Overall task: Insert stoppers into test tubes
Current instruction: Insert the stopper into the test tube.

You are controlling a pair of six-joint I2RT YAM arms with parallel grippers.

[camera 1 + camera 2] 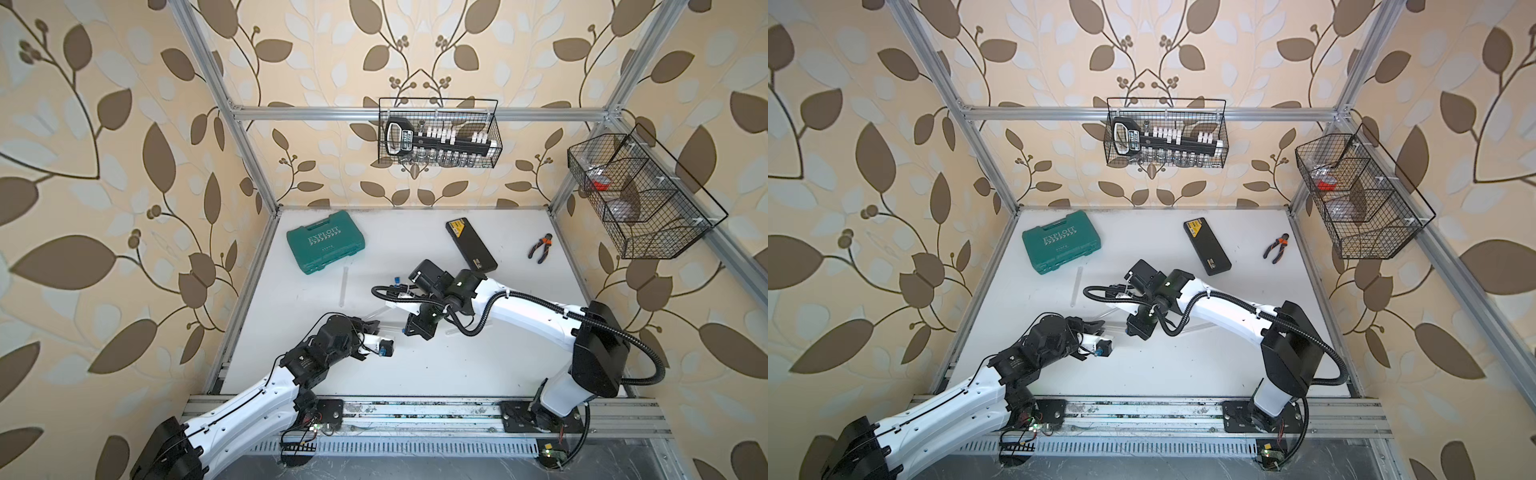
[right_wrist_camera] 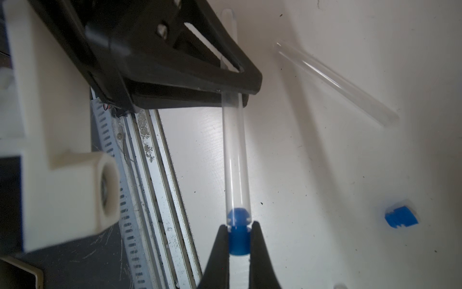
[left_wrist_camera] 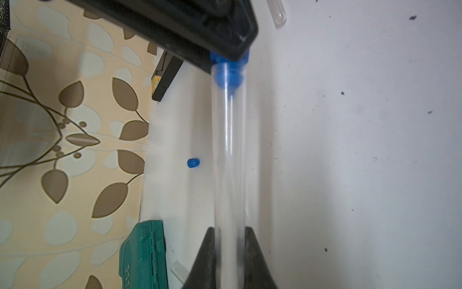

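My left gripper is shut on a clear test tube around its middle and holds it level above the table. My right gripper is shut on a blue stopper, whose front part sits inside that tube's open mouth. In both top views the two grippers face each other at mid-table. A second stopper lies loose on the table. Other empty test tubes lie on the white table.
A green tool case lies at the back left, a black case at the back middle, pliers at the back right. Wire baskets hang on the frame. An aluminium rail runs along the front.
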